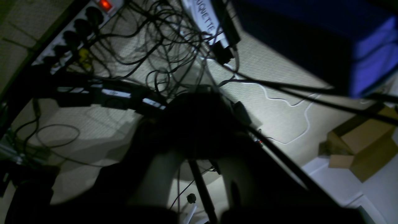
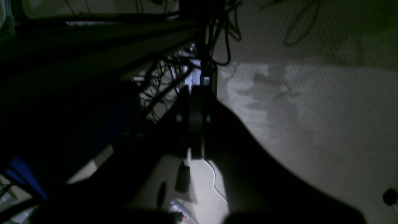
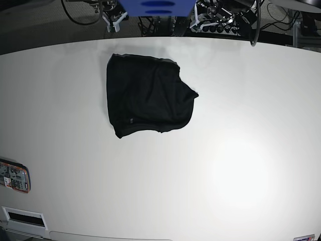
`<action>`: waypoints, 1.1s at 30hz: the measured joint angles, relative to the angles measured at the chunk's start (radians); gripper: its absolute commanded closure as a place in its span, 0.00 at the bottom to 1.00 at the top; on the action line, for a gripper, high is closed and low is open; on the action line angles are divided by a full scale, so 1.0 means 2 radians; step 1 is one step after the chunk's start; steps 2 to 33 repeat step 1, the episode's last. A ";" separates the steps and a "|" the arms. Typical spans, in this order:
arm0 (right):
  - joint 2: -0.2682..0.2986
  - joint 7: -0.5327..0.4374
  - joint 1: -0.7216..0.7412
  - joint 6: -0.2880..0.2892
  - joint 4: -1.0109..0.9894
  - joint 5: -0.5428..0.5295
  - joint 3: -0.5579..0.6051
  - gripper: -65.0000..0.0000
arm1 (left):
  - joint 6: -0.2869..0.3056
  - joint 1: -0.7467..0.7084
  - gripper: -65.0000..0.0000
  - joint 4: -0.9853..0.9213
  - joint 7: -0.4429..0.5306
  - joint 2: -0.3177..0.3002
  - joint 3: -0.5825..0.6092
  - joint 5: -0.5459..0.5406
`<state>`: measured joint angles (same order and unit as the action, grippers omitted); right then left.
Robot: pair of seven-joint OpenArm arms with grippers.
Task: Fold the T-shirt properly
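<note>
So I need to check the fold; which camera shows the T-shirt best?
The base view: the black T-shirt lies there whole, a compact folded bundle on the white table. Both wrist views point at the floor and cables below and show none of it.

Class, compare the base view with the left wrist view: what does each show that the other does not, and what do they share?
Only the base view shows the black T-shirt, lying in a rough, uneven fold on the white table, with no arm over it. Only the left wrist view shows the lit red switch of a power strip and a cardboard box. Both show tangled black cables and the blue base block.
</note>
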<state>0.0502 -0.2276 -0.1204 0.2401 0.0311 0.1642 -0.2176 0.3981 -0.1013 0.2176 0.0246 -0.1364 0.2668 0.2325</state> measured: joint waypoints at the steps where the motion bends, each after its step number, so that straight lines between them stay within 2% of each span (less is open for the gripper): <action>1: 0.000 -0.002 0.001 0.000 0.000 0.000 0.000 1.00 | 0.000 0.003 1.00 0.000 -0.001 -0.001 -0.001 0.000; 33: 0.000 -0.002 0.001 0.000 0.000 0.000 0.000 1.00 | 0.000 0.003 1.00 0.000 -0.001 -0.001 -0.001 0.000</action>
